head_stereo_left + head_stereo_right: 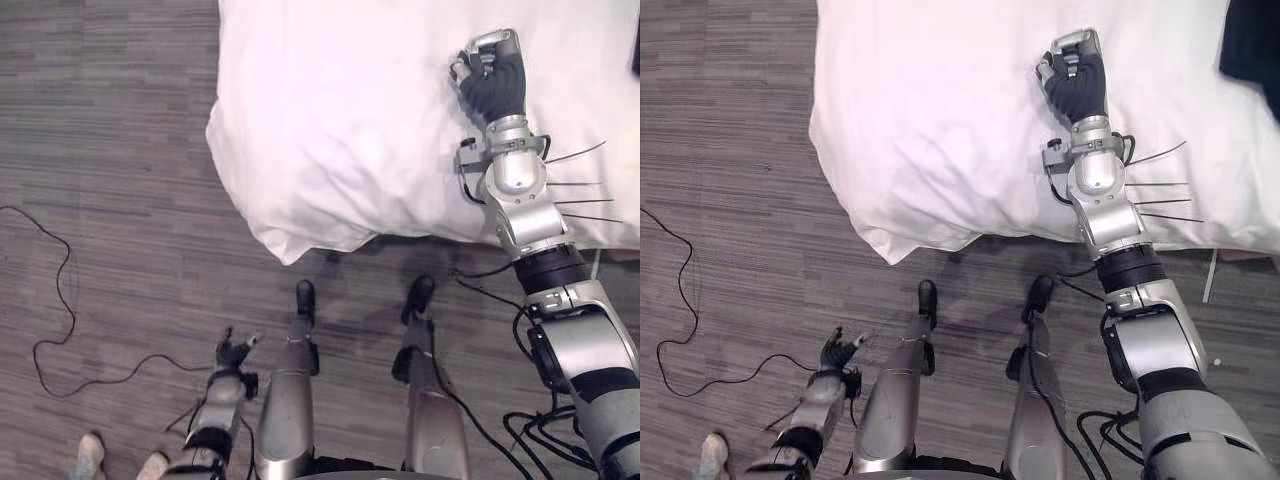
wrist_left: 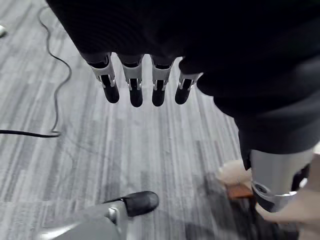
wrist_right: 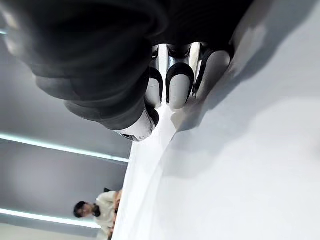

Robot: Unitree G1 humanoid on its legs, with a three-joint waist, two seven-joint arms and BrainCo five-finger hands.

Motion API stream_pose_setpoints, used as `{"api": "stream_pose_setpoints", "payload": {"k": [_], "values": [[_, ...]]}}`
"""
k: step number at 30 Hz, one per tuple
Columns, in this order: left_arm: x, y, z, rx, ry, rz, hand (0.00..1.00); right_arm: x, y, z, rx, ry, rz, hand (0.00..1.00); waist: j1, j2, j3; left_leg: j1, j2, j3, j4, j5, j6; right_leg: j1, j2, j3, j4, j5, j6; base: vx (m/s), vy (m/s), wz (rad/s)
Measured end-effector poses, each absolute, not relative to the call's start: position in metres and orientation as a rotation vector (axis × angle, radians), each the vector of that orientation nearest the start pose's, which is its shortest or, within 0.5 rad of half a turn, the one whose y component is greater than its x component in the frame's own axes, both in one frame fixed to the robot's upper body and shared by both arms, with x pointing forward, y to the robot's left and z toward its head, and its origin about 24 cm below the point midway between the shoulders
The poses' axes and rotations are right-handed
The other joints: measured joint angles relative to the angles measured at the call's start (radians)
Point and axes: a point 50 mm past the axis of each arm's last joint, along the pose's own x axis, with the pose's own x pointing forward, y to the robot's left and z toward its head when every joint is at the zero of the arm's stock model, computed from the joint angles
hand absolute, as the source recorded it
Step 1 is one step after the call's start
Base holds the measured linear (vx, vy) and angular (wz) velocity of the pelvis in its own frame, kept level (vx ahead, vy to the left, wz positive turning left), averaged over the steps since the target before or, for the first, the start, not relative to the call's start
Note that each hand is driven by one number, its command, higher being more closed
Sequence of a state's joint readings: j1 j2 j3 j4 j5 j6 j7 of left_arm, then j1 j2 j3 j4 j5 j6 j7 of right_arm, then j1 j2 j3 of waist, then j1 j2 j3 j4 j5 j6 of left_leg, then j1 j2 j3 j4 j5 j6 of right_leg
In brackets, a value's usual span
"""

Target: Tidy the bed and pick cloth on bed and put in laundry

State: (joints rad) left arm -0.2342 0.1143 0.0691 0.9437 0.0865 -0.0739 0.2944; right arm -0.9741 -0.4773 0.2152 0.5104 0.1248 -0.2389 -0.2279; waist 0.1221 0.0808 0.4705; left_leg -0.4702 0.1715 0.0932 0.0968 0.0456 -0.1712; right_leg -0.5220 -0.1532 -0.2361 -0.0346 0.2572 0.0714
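**Status: right hand on bed, dark cloth at far edge**

The right hand [image 1: 492,82] is clenched, holding a bit of the duvet, and rests on the white duvet [image 1: 330,120] near the bed's near edge; the dark cloth [image 1: 1252,40] lies on the duvet at the far right, well apart from that hand; the left hand [image 1: 235,353] hangs low above the carpet [image 1: 120,150], released, its fingers [image 2: 135,87] straight. The duvet corner [image 1: 290,245] overhangs the floor; bare grey carpet extends to the left of the bed; a person's shoes [image 1: 90,455] stand just beside the left arm.
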Motion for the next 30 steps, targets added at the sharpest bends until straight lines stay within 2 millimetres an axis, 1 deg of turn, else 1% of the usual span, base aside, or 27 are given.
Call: {"api": "stream_pose_setpoints", "payload": {"k": [2,3,5,6,7,8,9,10,12,13,14,15,16,17,18,19,20,22,24,25,26,27,29,30], "values": [[0.245,0.198,-0.085,0.269,0.599,0.293,0.0,0.377,-0.156,0.267,-0.334,-0.7,-0.033,1.0,0.001,0.0,0.0,-0.004,0.003,0.008,0.021,-0.012,0.003,-0.002,0.0,0.012,0.0,-0.001,0.0,-0.04,0.029,-0.12],[0.245,0.197,-0.085,0.27,0.599,0.291,0.0,0.377,-0.152,0.265,-0.325,-0.697,-0.022,1.0,-0.001,0.0,0.0,-0.002,0.004,0.013,0.026,-0.015,0.003,-0.001,0.001,0.016,0.002,-0.001,0.0,-0.05,0.025,-0.22],[0.243,0.193,-0.088,0.267,0.612,0.293,0.0,0.376,-0.133,0.255,-0.319,-0.684,0.036,1.0,-0.003,0.0,0.0,0.016,0.005,0.026,0.026,-0.017,0.004,0.004,0.001,0.025,0.006,-0.001,0.001,-0.04,0.007,-0.22],[0.242,0.193,-0.09,0.267,0.623,0.292,0.0,0.373,-0.124,0.246,-0.325,-0.675,0.075,1.0,-0.005,0.0,0.0,0.031,0.008,0.031,0.023,-0.017,0.003,0.014,0.003,0.028,0.006,-0.002,0.001,-0.03,-0.009,-0.17],[0.24,0.193,-0.091,0.268,0.635,0.293,0.0,0.369,-0.109,0.229,-0.324,-0.647,0.137,1.0,-0.008,-0.001,0.0,0.056,0.015,0.033,0.02,-0.02,-0.001,0.036,0.011,0.029,0.006,-0.008,-0.006,0.0,-0.013,-0.13],[0.237,0.194,-0.093,0.274,0.649,0.296,0.0,0.362,-0.09,0.208,-0.308,-0.609,0.213,1.0,-0.011,-0.001,0.0,0.091,0.022,0.037,0.011,-0.022,-0.003,0.069,0.017,0.027,0.005,-0.017,-0.011,0.01,-0.015,-0.09],[0.235,0.195,-0.095,0.279,0.657,0.297,0.0,0.357,-0.079,0.195,-0.301,-0.58,0.265,1.0,-0.014,-0.001,0.0,0.113,0.026,0.037,0.004,-0.022,-0.003,0.088,0.022,0.025,0.005,-0.021,-0.016,0.04,-0.02,-0.07],[0.23,0.196,-0.097,0.284,0.669,0.3,0.0,0.343,-0.049,0.168,-0.286,-0.514,0.393,1.0,-0.027,-0.003,0.0,0.161,0.037,0.046,-0.013,-0.027,-0.01,0.13,0.032,0.02,0.004,-0.035,-0.017,0.04,-0.015,-0.09],[0.224,0.195,-0.101,0.301,0.68,0.291,0.0,0.317,-0.012,0.132,-0.261,-0.417,0.586,1.0,-0.028,-0.006,-0.002,0.236,0.043,0.053,-0.044,-0.027,-0.011,0.189,0.045,0.02,-0.007,-0.047,-0.017,0.06,-0.007,-0.15],[0.221,0.195,-0.102,0.308,0.686,0.287,0.0,0.31,-0.003,0.125,-0.25,-0.397,0.636,1.0,-0.029,-0.01,-0.004,0.254,0.044,0.059,-0.053,-0.027,-0.01,0.203,0.047,0.021,-0.008,-0.05,-0.018,0.08,0.006,-0.15],[0.213,0.195,-0.107,0.321,0.707,0.281,0.0,0.297,0.011,0.117,-0.203,-0.372,0.708,1.0,-0.032,-0.021,-0.014,0.287,0.046,0.07,-0.066,-0.027,-0.011,0.229,0.051,0.021,-0.014,-0.056,-0.016,0.06,0.005,-0.11],[0.207,0.195,-0.11,0.335,0.726,0.276,0.0,0.292,0.017,0.121,-0.156,-0.38,0.731,1.0,-0.033,-0.037,-0.026,0.307,0.046,0.078,-0.074,-0.028,-0.012,0.246,0.054,0.024,-0.021,-0.057,-0.015,0.06,0.011,-0.1],[0.203,0.196,-0.112,0.344,0.74,0.274,0.0,0.291,0.019,0.124,-0.141,-0.392,0.736,1.0,-0.035,-0.048,-0.034,0.318,0.045,0.082,-0.08,-0.028,-0.012,0.254,0.054,0.025,-0.024,-0.057,-0.015,0.07,0.03,-0.12],[0.189,0.198,-0.12,0.349,0.792,0.274,0.0,0.291,0.017,0.135,-0.1,-0.423,0.723,1.0,-0.045,-0.08,-0.07,0.343,0.042,0.092,-0.092,-0.027,-0.012,0.27,0.054,0.033,-0.028,-0.055,-0.018,0.08,0.04,-0.08],[0.183,0.198,-0.123,0.347,0.808,0.276,0.0,0.292,0.015,0.138,-0.08,-0.432,0.709,1.0,-0.049,-0.09,-0.085,0.352,0.041,0.093,-0.094,-0.028,-0.012,0.279,0.053,0.034,-0.032,-0.054,-0.018,0.1,0.058,-0.1],[0.18,0.2,-0.124,0.359,0.816,0.272,0.0,0.297,0.007,0.146,-0.048,-0.451,0.669,1.0,-0.05,-0.106,-0.107,0.368,0.037,0.1,-0.096,-0.03,-0.014,0.293,0.051,0.042,-0.037,-0.052,-0.015,0.07,0.044,-0.07],[0.18,0.199,-0.125,0.369,0.821,0.266,0.0,0.299,0.003,0.149,-0.037,-0.461,0.646,1.0,-0.051,-0.11,-0.115,0.371,0.034,0.103,-0.096,-0.03,-0.014,0.295,0.048,0.046,-0.037,-0.051,-0.014,0.07,0.061,-0.08],[0.18,0.196,-0.126,0.38,0.821,0.245,0.0,0.312,-0.014,0.162,-0.015,-0.495,0.561,1.0,-0.054,-0.111,-0.124,0.365,0.023,0.106,-0.094,-0.029,-0.013,0.285,0.036,0.05,-0.033,-0.047,-0.009,0.02,0.044,-0.03],[0.185,0.196,-0.123,0.379,0.8,0.239,0.0,0.327,-0.036,0.187,-0.037,-0.565,0.464,1.0,-0.056,-0.102,-0.119,0.295,0.019,0.106,-0.053,-0.033,-0.008,0.215,0.025,0.057,0.006,-0.046,-0.007,-0.05,0.018,0.02],[0.188,0.197,-0.121,0.379,0.791,0.24,0.0,0.331,-0.042,0.195,-0.048,-0.586,0.435,1.0,-0.056,-0.098,-0.112,0.273,0.019,0.103,-0.037,-0.034,-0.006,0.198,0.022,0.058,0.017,-0.046,-0.007,-0.09,0.008,0.09],[0.192,0.195,-0.118,0.37,0.769,0.241,0.0,0.341,-0.059,0.213,-0.079,-0.63,0.365,1.0,-0.056,-0.08,-0.085,0.232,0.021,0.097,0.004,-0.042,0.0,0.167,0.018,0.057,0.04,-0.046,-0.007,-0.12,-0.001,0.09],[0.198,0.193,-0.115,0.357,0.741,0.238,0.0,0.349,-0.074,0.226,-0.095,-0.655,0.293,1.0,-0.055,-0.061,-0.068,0.2,0.022,0.092,0.033,-0.049,0.001,0.143,0.015,0.058,0.053,-0.046,-0.008,-0.15,-0.008,0.09],[0.202,0.191,-0.113,0.337,0.722,0.237,0.0,0.358,-0.096,0.238,-0.113,-0.669,0.193,1.0,-0.053,-0.034,-0.053,0.152,0.022,0.085,0.065,-0.055,0.003,0.107,0.012,0.057,0.064,-0.046,-0.008,-0.14,-0.012,0.05],[0.204,0.191,-0.111,0.312,0.713,0.246,0.0,0.366,-0.113,0.241,-0.12,-0.657,0.111,1.0,-0.053,-0.022,-0.046,0.109,0.022,0.085,0.081,-0.056,0.005,0.068,0.011,0.06,0.067,-0.047,-0.003,-0.13,-0.022,0.01]]}}
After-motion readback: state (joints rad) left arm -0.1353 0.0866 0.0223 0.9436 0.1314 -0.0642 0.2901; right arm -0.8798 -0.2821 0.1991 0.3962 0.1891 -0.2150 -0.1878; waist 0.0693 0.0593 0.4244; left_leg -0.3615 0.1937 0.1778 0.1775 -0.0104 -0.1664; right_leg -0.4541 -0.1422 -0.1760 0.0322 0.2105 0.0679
